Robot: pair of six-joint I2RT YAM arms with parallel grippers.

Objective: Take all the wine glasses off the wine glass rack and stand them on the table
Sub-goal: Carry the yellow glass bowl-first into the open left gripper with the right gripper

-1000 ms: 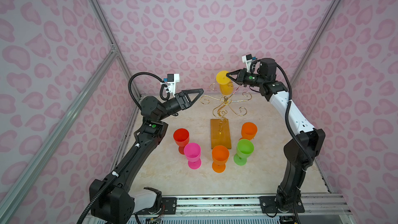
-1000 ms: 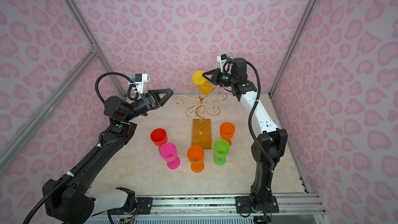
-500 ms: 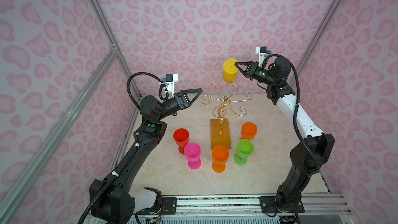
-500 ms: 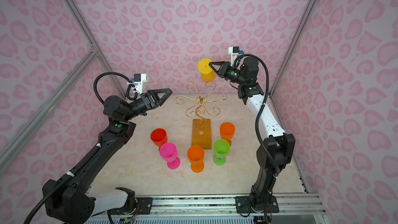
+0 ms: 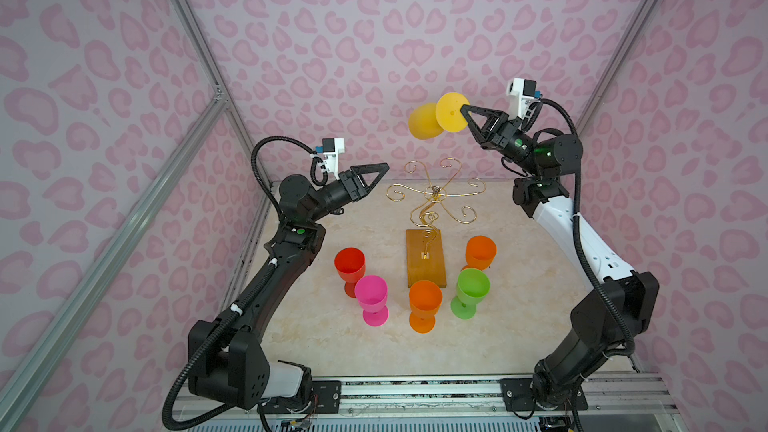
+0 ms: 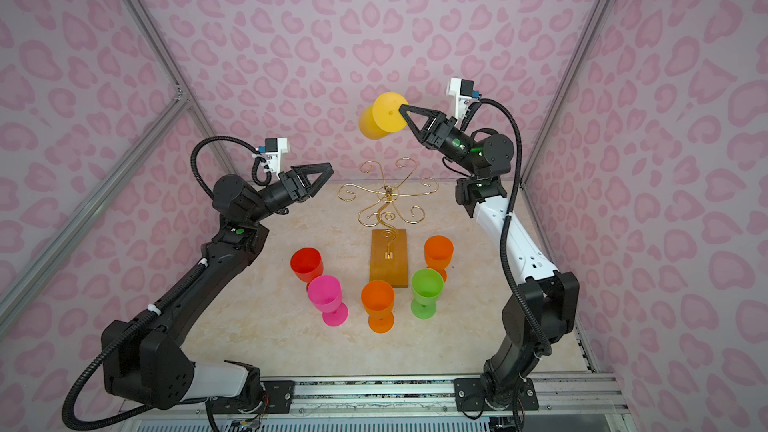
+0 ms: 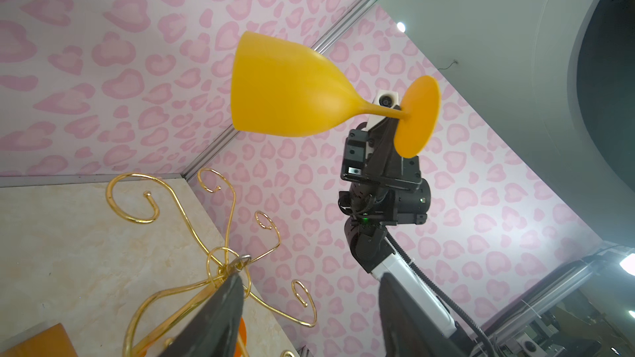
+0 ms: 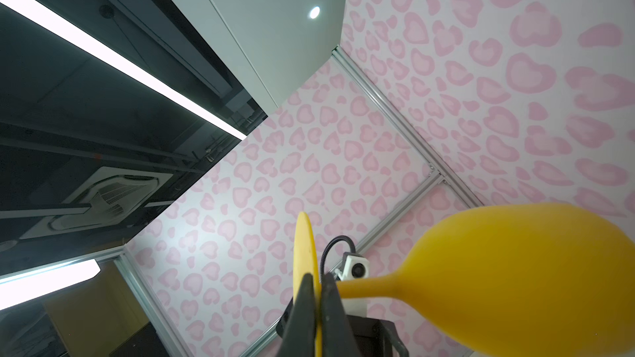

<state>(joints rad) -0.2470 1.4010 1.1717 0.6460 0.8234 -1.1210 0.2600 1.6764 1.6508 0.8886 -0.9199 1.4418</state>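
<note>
- The right gripper (image 5: 465,112) clamped the yellow wine glass (image 5: 424,122) by its foot, tipped sideways, high above the wine glass rack (image 5: 434,195).
- The left gripper (image 5: 378,172) hung empty, jaws apart, just beside the rack.

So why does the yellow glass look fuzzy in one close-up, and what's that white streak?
Right wrist view: the yellow glass, held close, blurs; the ceiling light strip glares white. Left wrist view: the glass is sharp, the left claw soft. Both top views darken toward the corners.
</note>
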